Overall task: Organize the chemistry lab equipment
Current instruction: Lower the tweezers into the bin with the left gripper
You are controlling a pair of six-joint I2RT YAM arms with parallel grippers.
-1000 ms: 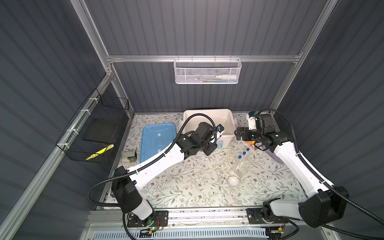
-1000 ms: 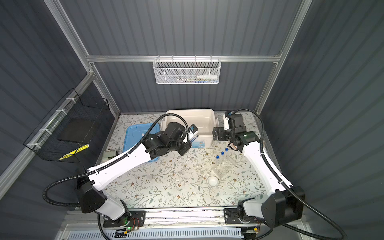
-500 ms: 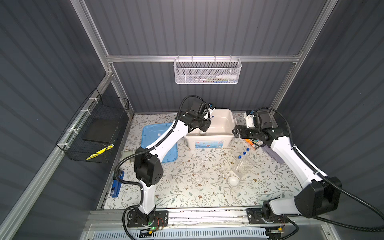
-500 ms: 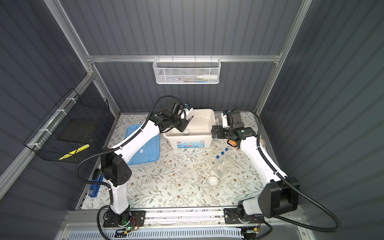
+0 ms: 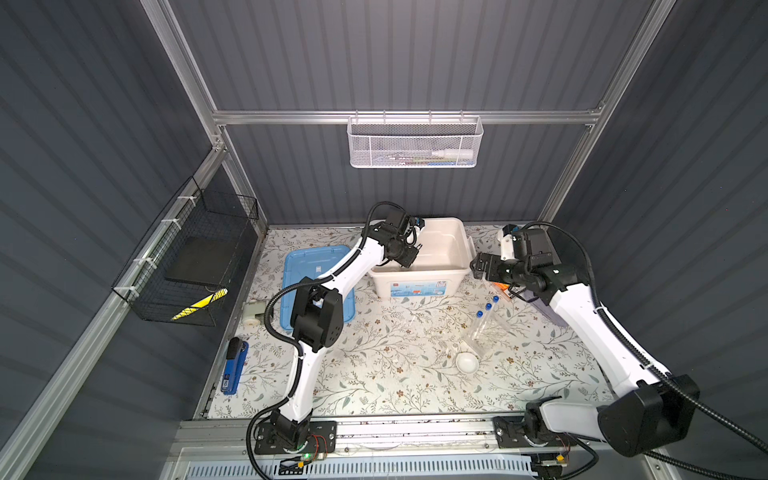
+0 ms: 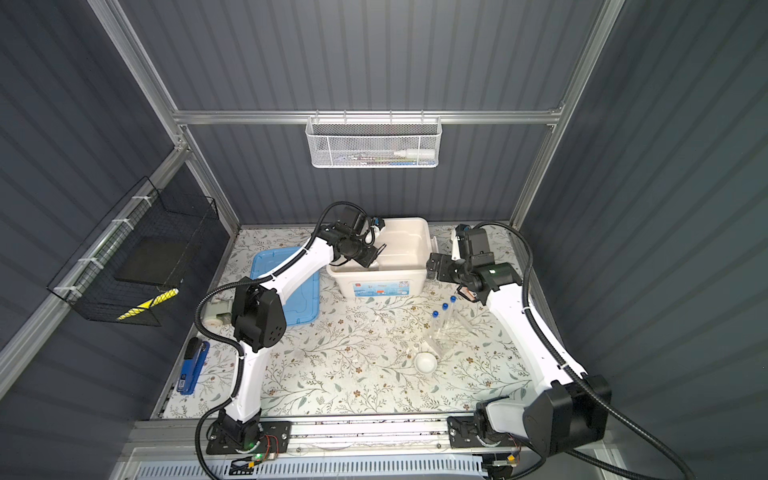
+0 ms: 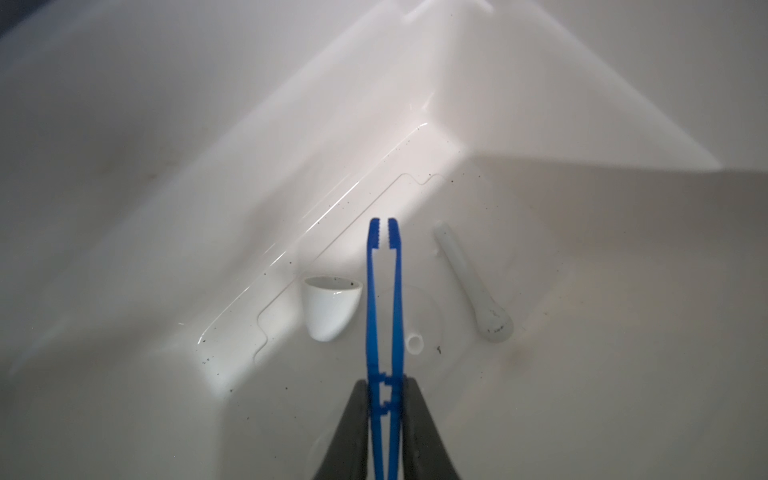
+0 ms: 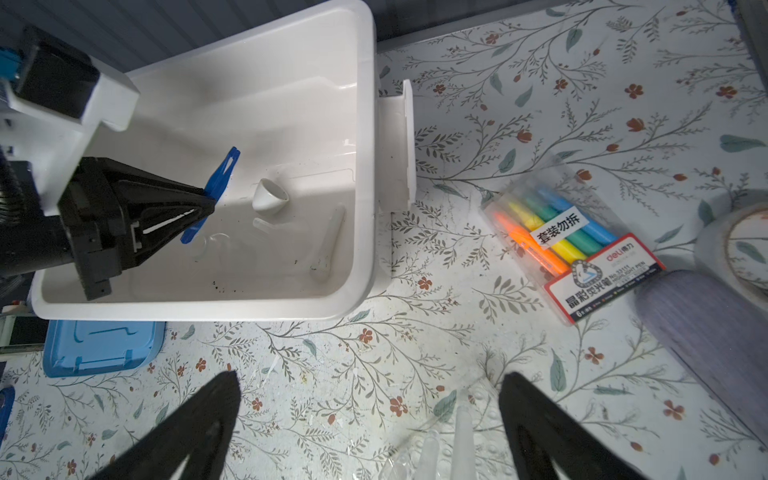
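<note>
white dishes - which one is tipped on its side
The white dish inside the bin: it lies tipped, mouth facing sideways. The other dish sits mouth-up on the table.

Dark grey ribbed walls (image 5: 415, 54) close in the left, far and right sides, held by an aluminium frame (image 5: 291, 117). A white mesh basket (image 5: 374, 145) hangs on the far crossbar, a black wire basket (image 5: 166, 305) on the left wall. The desk (image 5: 395, 386) wears a floral-print covering.
</note>
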